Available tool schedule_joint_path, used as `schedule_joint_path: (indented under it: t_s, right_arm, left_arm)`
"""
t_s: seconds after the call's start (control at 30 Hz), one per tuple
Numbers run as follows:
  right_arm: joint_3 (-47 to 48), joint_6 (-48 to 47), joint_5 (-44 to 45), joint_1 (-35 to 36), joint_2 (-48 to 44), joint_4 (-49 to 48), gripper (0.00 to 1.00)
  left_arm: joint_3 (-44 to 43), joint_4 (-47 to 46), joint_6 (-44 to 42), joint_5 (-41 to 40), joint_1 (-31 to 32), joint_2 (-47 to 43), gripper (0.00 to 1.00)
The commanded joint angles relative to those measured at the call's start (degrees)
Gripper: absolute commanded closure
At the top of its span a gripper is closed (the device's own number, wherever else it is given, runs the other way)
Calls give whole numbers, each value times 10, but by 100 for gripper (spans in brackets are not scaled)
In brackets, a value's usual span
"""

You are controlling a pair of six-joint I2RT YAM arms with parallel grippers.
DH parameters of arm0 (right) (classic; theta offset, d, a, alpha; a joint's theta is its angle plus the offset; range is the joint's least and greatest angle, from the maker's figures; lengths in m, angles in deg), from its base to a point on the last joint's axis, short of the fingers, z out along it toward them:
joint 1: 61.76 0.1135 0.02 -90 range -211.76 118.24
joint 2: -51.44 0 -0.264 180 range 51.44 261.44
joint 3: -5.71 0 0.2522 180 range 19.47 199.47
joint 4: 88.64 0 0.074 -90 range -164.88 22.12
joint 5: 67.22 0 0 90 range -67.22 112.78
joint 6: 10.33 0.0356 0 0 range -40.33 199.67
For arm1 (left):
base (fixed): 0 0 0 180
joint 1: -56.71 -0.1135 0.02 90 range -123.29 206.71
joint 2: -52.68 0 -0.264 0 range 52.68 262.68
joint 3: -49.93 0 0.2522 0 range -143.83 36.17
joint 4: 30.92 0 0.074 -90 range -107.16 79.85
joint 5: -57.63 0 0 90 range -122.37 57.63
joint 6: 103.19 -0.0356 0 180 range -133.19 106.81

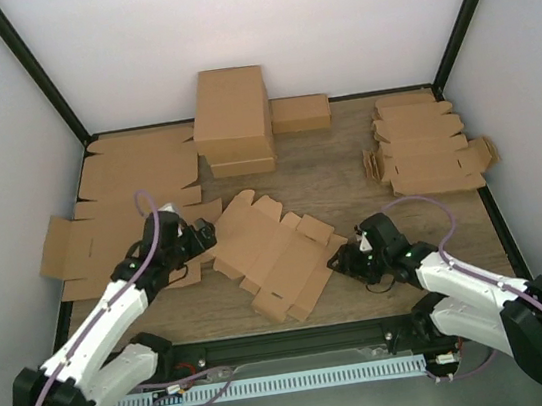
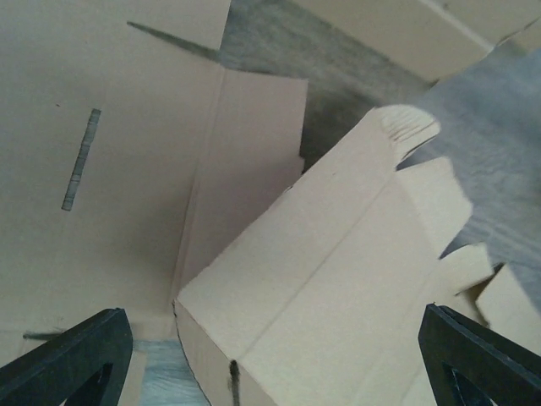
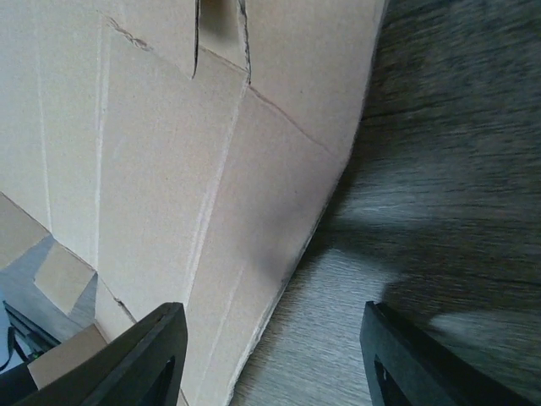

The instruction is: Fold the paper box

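Note:
The paper box (image 1: 274, 258) is a brown die-cut blank lying opened out on the wooden table, between the two arms. My left gripper (image 1: 205, 237) is at its left end and my right gripper (image 1: 344, 258) at its right end. In the left wrist view the box (image 2: 338, 254) lies below and beyond the wide-open left gripper (image 2: 279, 364); neither finger touches it. In the right wrist view the right gripper (image 3: 275, 355) is open, with the edge of the box (image 3: 169, 169) running down between its fingers above bare table.
A stack of finished brown boxes (image 1: 231, 118) stands at the back centre, with a smaller box (image 1: 300, 113) beside it. Flat blanks (image 1: 424, 141) are piled at the back right. Large flat cardboard sheets (image 1: 127, 183) lie on the left, under the left arm.

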Motion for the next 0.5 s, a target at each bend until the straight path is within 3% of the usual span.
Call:
schedule_joint_path:
  t_s: [0.0,0.2,0.33,0.47]
  right_arm:
    - [-10,7,-22,-1,12,-47,42]
    - [-12,6,-41,1,45,-78,51]
    - [-7,5,-36,1,63,-90,55]
    - [5,-6,-27,1,86,-83,66]
  left_arm:
    - [-19,-31,-101,124,-54,69,4]
    - [-28,-93,-115,152,-71,150,6]
    - [-41,-106,-128,125,-74,195,14]
    - [-42,-130,-141,109,-75,230,22]
